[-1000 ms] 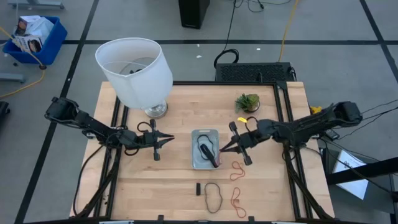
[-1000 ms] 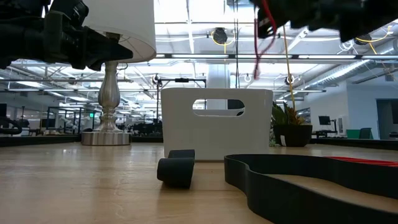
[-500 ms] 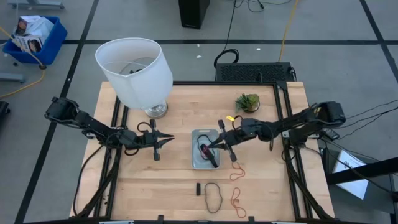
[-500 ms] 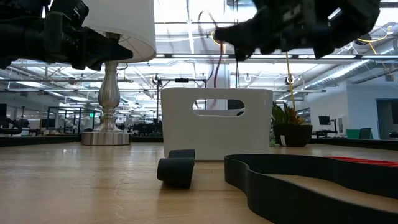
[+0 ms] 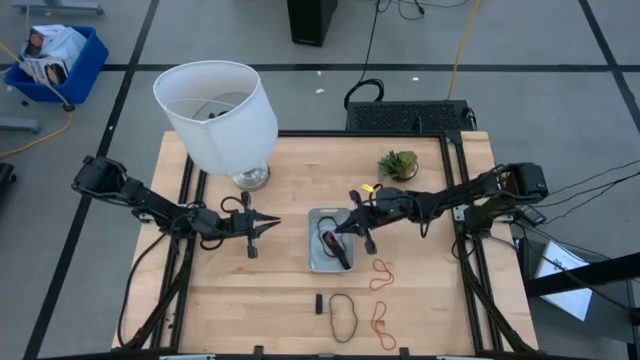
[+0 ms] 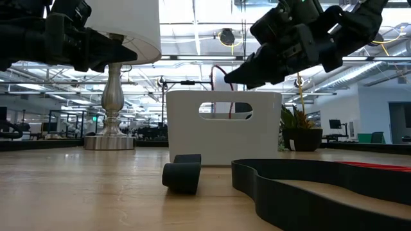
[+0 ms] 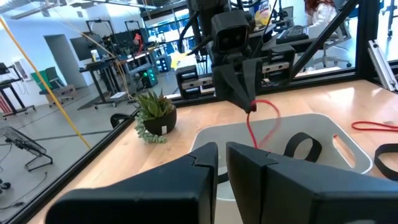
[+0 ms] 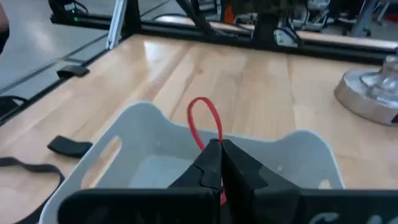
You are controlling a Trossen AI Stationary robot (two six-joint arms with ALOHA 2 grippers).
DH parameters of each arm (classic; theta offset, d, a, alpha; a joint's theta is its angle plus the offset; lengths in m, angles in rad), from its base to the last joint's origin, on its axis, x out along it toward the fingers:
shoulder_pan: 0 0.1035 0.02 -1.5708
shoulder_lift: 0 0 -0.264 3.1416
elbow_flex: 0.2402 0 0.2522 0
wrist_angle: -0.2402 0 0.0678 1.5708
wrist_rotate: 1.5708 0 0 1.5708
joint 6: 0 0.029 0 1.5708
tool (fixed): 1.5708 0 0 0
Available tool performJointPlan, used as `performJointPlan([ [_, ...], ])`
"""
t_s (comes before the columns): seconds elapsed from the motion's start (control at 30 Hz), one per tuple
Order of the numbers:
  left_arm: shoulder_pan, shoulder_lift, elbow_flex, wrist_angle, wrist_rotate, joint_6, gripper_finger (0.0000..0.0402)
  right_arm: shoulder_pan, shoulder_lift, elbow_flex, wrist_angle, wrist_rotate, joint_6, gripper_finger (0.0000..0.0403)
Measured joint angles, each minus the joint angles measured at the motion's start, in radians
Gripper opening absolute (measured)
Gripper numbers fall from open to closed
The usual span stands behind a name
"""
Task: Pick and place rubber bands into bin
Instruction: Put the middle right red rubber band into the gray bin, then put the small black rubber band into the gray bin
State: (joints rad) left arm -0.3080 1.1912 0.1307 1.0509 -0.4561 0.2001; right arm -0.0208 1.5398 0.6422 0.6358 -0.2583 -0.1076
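Rubber band [image 8: 204, 124], a red loop, now hangs from the right gripper [image 5: 343, 229] directly over the bin [image 5: 315, 262] at the counter's middle; half a second ago it was already over the bin, a second ago it was beside it. Jaws pinch the band, so release looks next. The left gripper [image 5: 262, 227] waits near the counter's left side, unmoved, jaws nearly closed on nothing. More bands lie by the front edge.

No text, label, brand, number or sign can be read anywhere on the table, the arms or the room behind.
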Motion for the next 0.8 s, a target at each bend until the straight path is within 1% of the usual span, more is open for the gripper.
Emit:
performJointPlan([
  [0.13, 0.0, 0.0, 0.0, 0.0, 0.0, 0.0, 0.0042, 0.001, 0.0, 0.0, 0.006, 0.093, 0.044, 0.0006],
  [0.2, 0.0, 0.0, 0.0, 0.0, 0.0, 0.0, 0.0042, 0.001, 0.0, 0.0, 0.003, 0.102, 0.044, 0.0023],
  [0.43, 0.0, 0.0, 0.0, 0.0, 0.0, 0.0, 0.0042, 0.001, -0.014, -0.001, -0.004, 0.105, 0.069, 0.012],
  [0.5, 0.0, 0.0, 0.0, 0.0, 0.0, 0.0, 0.0042, 0.002, -0.037, 0.0, 0.004, 0.111, 0.069, 0.0142],
  [0.57, 0.0, 0.0, 0.0, -0.001, 0.0, -0.001, 0.0042, 0.002, -0.079, -0.001, -0.013, 0.138, 0.071, 0.0156],
  [0.67, 0.0, 0.0, 0.0, -0.007, 0.0, -0.002, 0.0042, 0.009, -0.176, -0.001, -0.08, 0.155, 0.063, 0.0154],
  [0.73, 0.0, 0.0, 0.0, -0.01, 0.0, -0.004, 0.0042, 0.025, -0.254, -0.001, -0.155, 0.153, 0.042, 0.0136],
  [0.8, 0.0, 0.0, 0.0, -0.014, 0.001, -0.004, 0.0042, 0.045, -0.347, -0.001, -0.251, 0.15, 0.011, 0.0107],
])
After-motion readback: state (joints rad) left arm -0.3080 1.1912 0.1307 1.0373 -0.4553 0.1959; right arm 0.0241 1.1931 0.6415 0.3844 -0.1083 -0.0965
